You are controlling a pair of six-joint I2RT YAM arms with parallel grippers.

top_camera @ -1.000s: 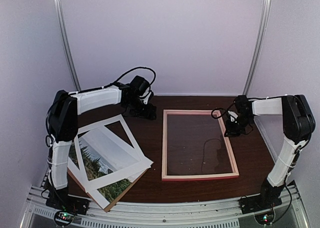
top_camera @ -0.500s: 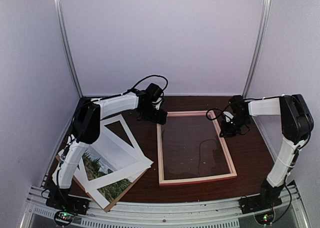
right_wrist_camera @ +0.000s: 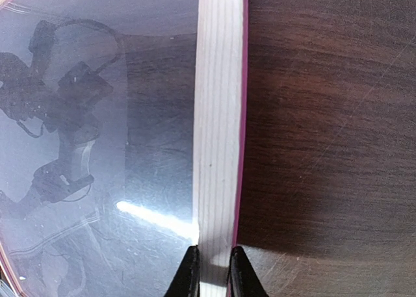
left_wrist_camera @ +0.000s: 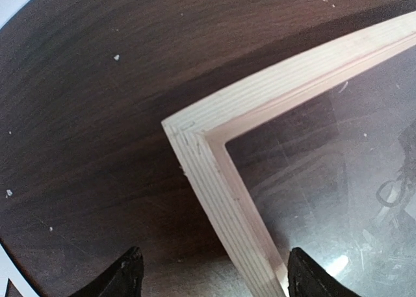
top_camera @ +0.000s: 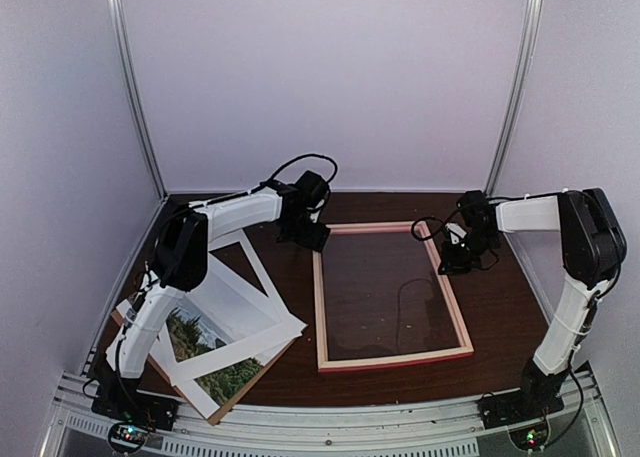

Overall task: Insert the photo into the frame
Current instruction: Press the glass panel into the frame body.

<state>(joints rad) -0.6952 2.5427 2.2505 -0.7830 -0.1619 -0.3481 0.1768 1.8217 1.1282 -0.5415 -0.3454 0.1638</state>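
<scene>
The frame [top_camera: 320, 307] has slid and turned since a second ago. Its far left corner now sits further toward the counter's [top_camera: 500, 307] left side, and the whole rectangle is skewed a little against the counter's edges. Over the last half second it has barely shifted.

The left tool [top_camera: 314, 237] has come down and a little to the right and now sits right at that far left corner of the frame. Its wrist view shows the tool [left_wrist_camera: 214, 281] open, with one finger out on the bare counter [left_wrist_camera: 97, 115] and the other over the glass [left_wrist_camera: 325, 180]. The frame's [left_wrist_camera: 299, 69] pale wooden left rail runs between them, and neither finger visibly touches it.

On the other side, the right tool [top_camera: 456, 257] has moved left with the frame and stays on the right rail, close to the far right corner. Its wrist view shows the tool [right_wrist_camera: 213, 274] pinched shut on the frame [right_wrist_camera: 218, 115], with the pale face up and the pink edge toward the open counter [right_wrist_camera: 325, 147]. That grip looks unchanged.

The photo [top_camera: 188, 329] has not moved. It lies at the counter's near left corner, well apart from the frame, partly covered by the white mat [top_camera: 262, 322], with dark trees showing through the opening.

The frame lies flat, centre right on the counter, and its glass [top_camera: 390, 287] reflects the arms.
</scene>
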